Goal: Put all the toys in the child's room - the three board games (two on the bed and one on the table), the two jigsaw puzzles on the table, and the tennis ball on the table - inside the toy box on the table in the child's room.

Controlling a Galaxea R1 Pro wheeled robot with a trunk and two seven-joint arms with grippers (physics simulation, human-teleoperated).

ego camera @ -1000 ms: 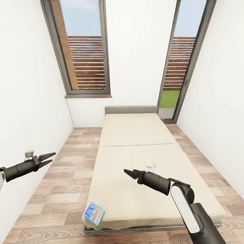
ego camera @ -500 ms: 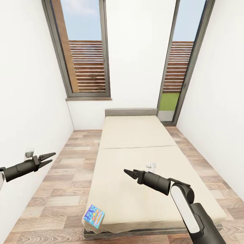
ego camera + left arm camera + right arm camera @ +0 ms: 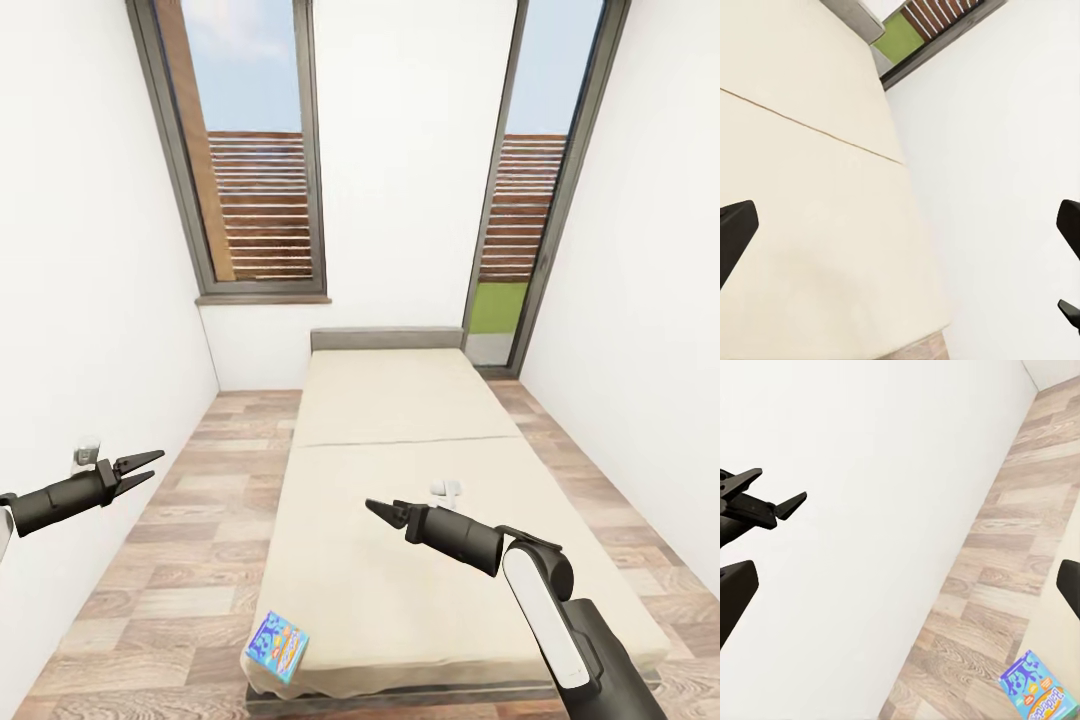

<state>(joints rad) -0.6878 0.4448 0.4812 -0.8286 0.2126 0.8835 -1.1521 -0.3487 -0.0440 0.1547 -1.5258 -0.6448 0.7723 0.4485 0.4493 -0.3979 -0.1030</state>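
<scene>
Both claws, left (image 3: 143, 466) and right (image 3: 383, 513), parted, empty, touching nothing.

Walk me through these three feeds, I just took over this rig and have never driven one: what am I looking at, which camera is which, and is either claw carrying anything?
The big picture comes from the robot's head, looking down a narrow room at the bed. The two dark arms are the robot's own: the left claw is over the wood floor, the right claw above the mattress. Both are open and empty.

The other two pictures come from cameras on each wrist, looking out between the claw's fingers. The right wrist camera sees the left claw against the wall.

On the bed's near left corner lies a blue board game, also seen from the right wrist. The small white object that seems to sit mid-mattress is the right arm's wrist camera.
</scene>
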